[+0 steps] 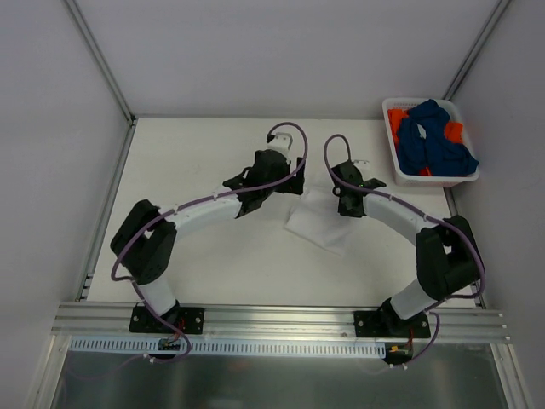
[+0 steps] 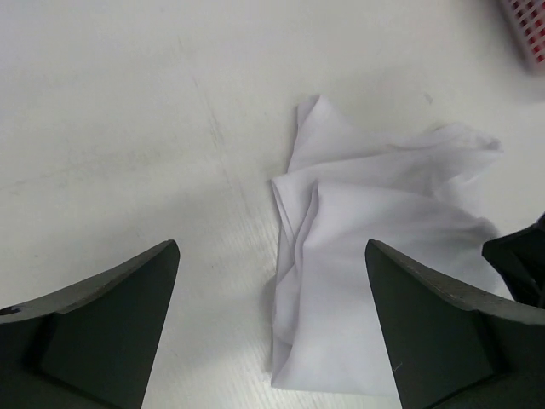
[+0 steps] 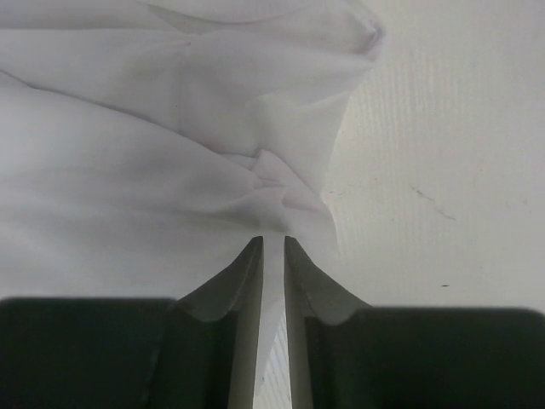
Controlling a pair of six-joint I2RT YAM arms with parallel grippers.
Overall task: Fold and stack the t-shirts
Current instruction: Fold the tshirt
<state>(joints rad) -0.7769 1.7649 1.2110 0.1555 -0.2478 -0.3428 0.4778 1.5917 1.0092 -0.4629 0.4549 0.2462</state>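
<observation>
Left black gripper [image 2: 271, 247] hangs spread wide over the crumpled plain white cloth t-shirt [image 2: 383, 247]; right black gripper [image 3: 272, 241] hovers nearly shut over that shirt's bunched edge.

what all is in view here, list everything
white t-shirt: one, white, crumpled at table centre between the arms
blue t-shirts: count unclear, dark blue, heaped in the basket
orange t-shirts: count unclear, bright orange, showing around the blue cloth in the basket
basket: one, white, far right corner of the table
table: one, white
rail: one, silver, near edge, carrying both arm bases
left arm: one, black and white, left of the white t-shirt, jaws wide open
right arm: one, black and white, right of it, jaws nearly shut over the white t-shirt
</observation>
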